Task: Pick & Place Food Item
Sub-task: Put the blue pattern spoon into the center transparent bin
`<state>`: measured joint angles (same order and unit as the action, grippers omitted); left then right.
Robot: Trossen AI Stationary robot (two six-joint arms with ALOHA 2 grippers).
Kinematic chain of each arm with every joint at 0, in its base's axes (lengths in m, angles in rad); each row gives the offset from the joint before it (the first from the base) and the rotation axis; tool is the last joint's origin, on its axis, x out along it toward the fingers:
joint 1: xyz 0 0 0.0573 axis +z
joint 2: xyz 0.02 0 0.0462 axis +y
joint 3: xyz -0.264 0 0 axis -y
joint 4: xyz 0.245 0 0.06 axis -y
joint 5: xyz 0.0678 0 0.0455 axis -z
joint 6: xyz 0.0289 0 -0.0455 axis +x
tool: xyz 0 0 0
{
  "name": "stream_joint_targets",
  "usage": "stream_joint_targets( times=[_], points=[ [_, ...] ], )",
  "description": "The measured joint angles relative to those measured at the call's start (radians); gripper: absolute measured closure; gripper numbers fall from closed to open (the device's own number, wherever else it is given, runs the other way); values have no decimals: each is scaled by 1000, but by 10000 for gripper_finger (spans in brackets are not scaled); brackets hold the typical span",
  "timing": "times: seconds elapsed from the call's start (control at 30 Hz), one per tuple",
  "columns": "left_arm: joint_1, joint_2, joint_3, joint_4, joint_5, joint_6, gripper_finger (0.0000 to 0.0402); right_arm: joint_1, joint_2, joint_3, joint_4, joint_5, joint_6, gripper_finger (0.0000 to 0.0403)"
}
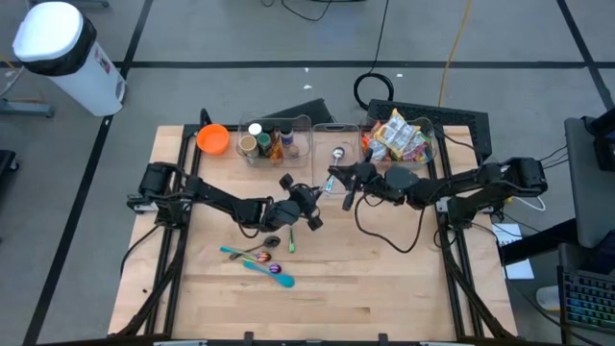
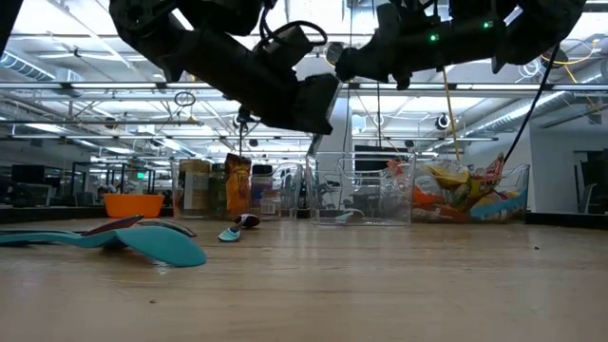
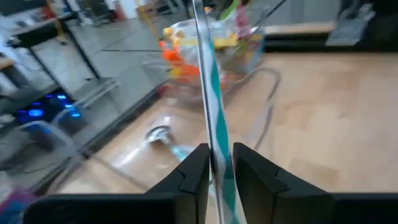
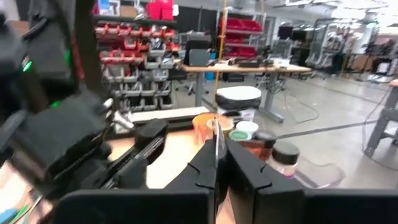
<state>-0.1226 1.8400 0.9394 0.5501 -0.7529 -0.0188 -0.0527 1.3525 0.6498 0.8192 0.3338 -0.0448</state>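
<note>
Left wrist view shows the left gripper point(image 3: 217, 152) with its two dark fingers drawn in narrow against a long, thin utensil point(image 3: 210, 93), one finger on each side of its teal-and-white striped handle. The utensil's long axis runs straight out ahead of this gripper, and its far end points toward a clear bin of snack bags point(image 3: 208, 46) well beyond the fingertips. Nearer, off to one side of the fingers, a metal spoon point(image 3: 158, 133) lies in another clear bin.

From the right wrist, the right gripper point(image 4: 217, 155) is pinched tight on a thin silver strip, seen edge-on between its fingertips; it appears to be the same utensil's other end. The left arm fills the space just in front of it, and beyond its fingertips stand an orange bowl point(image 4: 204, 127) and several jars point(image 4: 277, 155).

From above, both grippers meet over the middle of the wooden table point(image 1: 384, 288), close to the row of bins. Beside the left arm, on the bare wood, lie teal spoons point(image 1: 261, 263) and a dark spoon.

Around the table is grey floor with dark tape lines and cables, and a white bin point(image 1: 62, 48) stands well off from the left arm. Low down, shelving and ceiling trusses show behind the table.
</note>
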Motion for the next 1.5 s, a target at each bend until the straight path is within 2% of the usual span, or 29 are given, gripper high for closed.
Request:
stream_joint_targets(
  times=[0.2,0.33,0.43,0.7,0.93,1.13,1.2,1.33,1.5],
  points=[
    [6,-43,0,-9,159,-55,271,1,-1,0,-12,-7,0,400],
    [-5,-125,0,-60,191,-57,214,1,-1,1,-9,-7,-4,401],
    [-18,-209,0,-136,191,-81,189,-1,0,0,-14,9,-5,401],
    [-38,-398,1,-305,173,-99,187,-1,-3,0,-8,7,-4,401],
    [-34,-509,1,-575,165,-94,190,-1,-19,0,-7,7,-29,401],
    [-3,-591,2,-715,118,-51,190,-69,-54,3,98,-6,-116,401],
    [0,-603,1,-750,123,-72,190,-135,-61,22,38,-70,-129,401],
    [-2,-606,1,-756,131,-58,190,-295,-61,85,-235,-272,-60,401],
    [0,-602,1,-756,226,-24,190,-440,-48,103,-466,-436,-42,401]
  ],
)
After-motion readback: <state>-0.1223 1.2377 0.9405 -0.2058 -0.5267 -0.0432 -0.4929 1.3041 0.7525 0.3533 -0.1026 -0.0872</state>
